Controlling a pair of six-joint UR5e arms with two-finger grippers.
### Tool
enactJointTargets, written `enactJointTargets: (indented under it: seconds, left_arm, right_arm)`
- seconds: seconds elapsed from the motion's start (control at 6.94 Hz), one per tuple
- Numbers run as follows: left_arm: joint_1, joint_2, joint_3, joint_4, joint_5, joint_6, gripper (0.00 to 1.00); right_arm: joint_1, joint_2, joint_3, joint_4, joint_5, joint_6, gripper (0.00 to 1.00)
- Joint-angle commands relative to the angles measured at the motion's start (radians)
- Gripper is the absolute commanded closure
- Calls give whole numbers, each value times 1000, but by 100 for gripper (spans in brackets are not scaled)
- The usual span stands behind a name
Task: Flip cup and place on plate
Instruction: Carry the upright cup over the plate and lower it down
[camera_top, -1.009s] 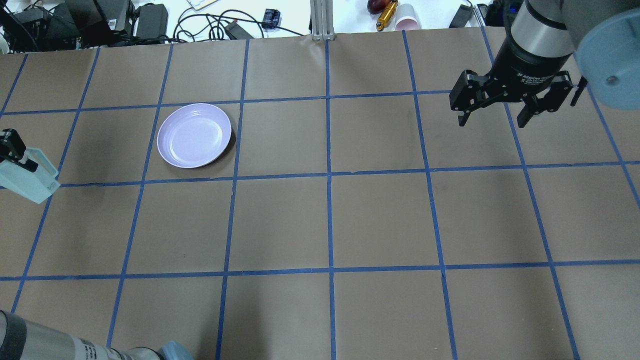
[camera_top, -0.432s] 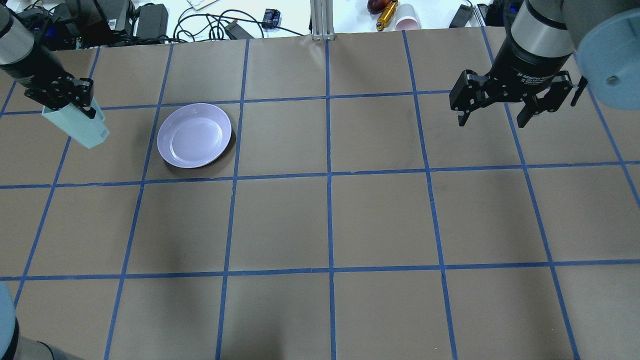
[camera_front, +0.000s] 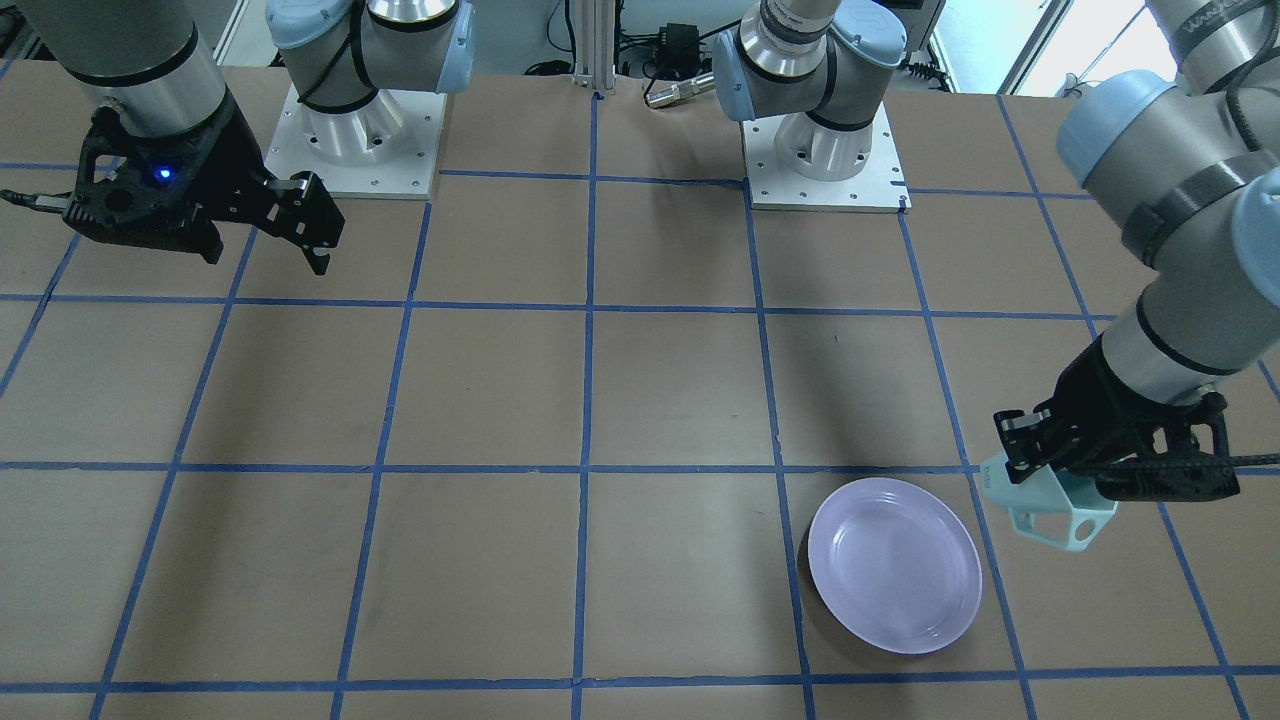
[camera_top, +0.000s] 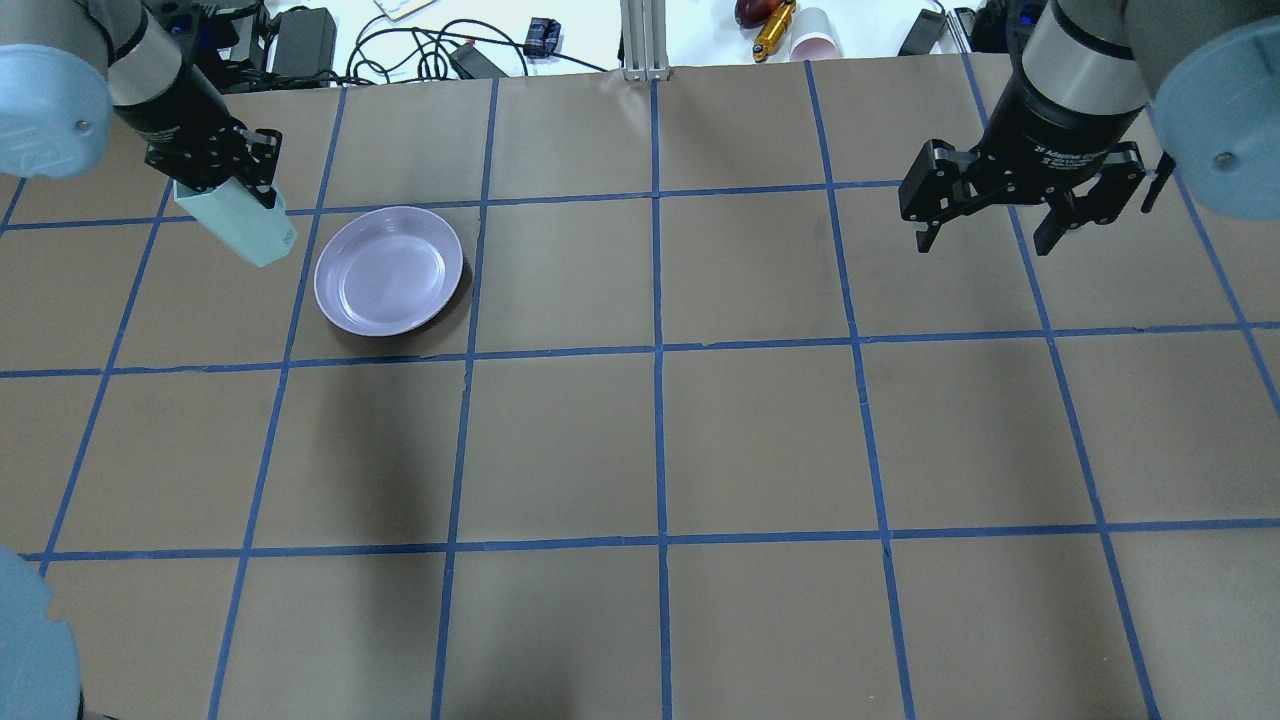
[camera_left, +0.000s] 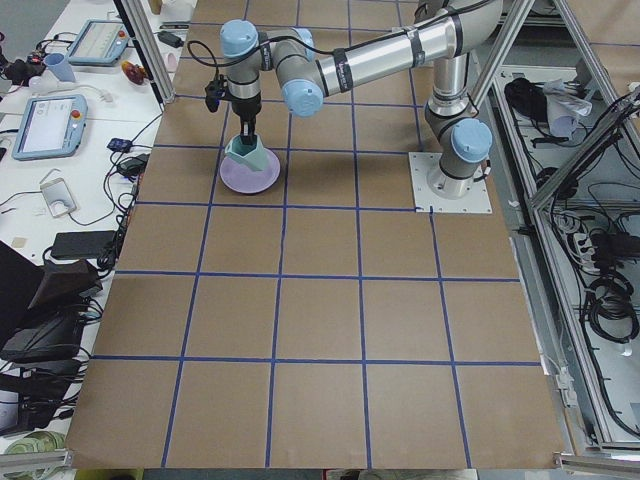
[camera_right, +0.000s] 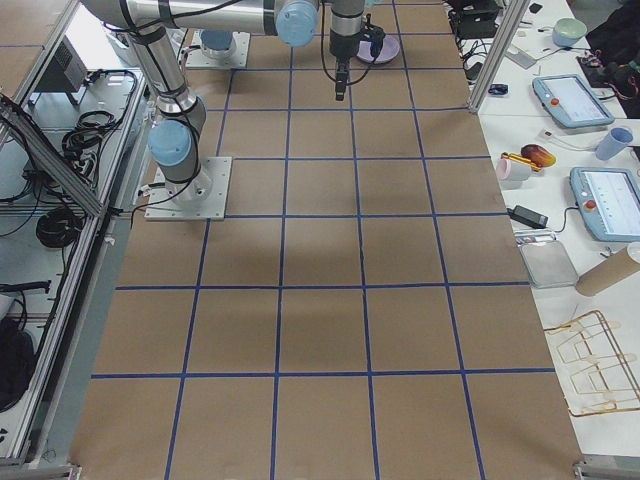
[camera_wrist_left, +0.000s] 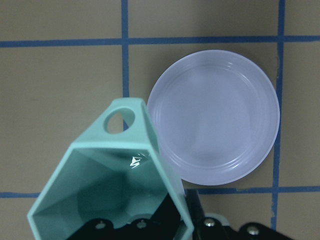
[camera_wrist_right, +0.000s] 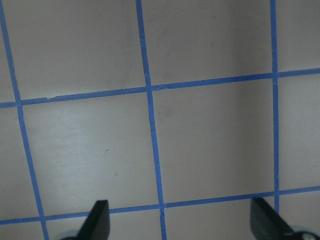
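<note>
While the cup (camera_top: 250, 232), rigid, glossy and, I judge, chip-prone, hangs lifted just beside the plate (camera_top: 388, 270), my left gripper (camera_top: 222, 190) pinches its rim wall; right gripper (camera_top: 985, 240) gapes wide, empty.

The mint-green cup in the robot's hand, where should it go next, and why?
Probably carry the faceted mint-green cup sideways, toward the robot's right, until it hangs over the round lavender plate. The left gripper holds it in the air beside the plate, not above it.
</note>
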Motion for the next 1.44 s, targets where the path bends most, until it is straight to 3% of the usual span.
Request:
enactJointTargets:
  seconds: [0.0,0.43,1.3]
  left_arm:
    - [-64,-16,-55,141,84,-14,100]
    - [-86,-33,-166,347,83,-82,100]
    - [-126,-119,-180,456,71,-137,100]
  right_arm:
    - [0,0,0,0,-1,0,0]
    - [0,0,0,0,-1,0,0]
    - [0,0,0,0,-1,0,0]
